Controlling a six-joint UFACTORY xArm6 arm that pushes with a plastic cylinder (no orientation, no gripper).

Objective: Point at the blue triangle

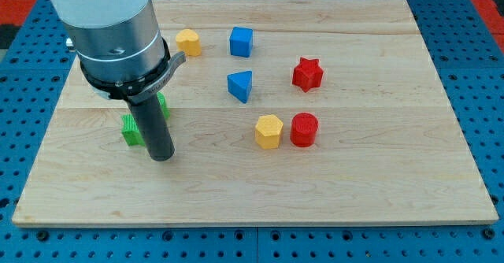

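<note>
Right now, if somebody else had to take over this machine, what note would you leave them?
My tip rests on the board at the view's left, beside the green blocks, which the rod partly hides.
The blue triangle sits near the board's middle, to the view's right of my tip and higher up, below the blue cube.
Done: nothing visible; the tip is well apart from the triangle.
Left: slide the tip over to the triangle.

This is a robotics lab set-up. A pale wooden bench (331, 176) lies on a blue perforated mounting plate (472, 239) with a regular grid of holes, showing on every side of the bench. An industrial arm (114, 35), grey and white, stands over the bench's left part, ending in a dark rod. Small coloured plastic test blocks are scattered on the bench.
</note>
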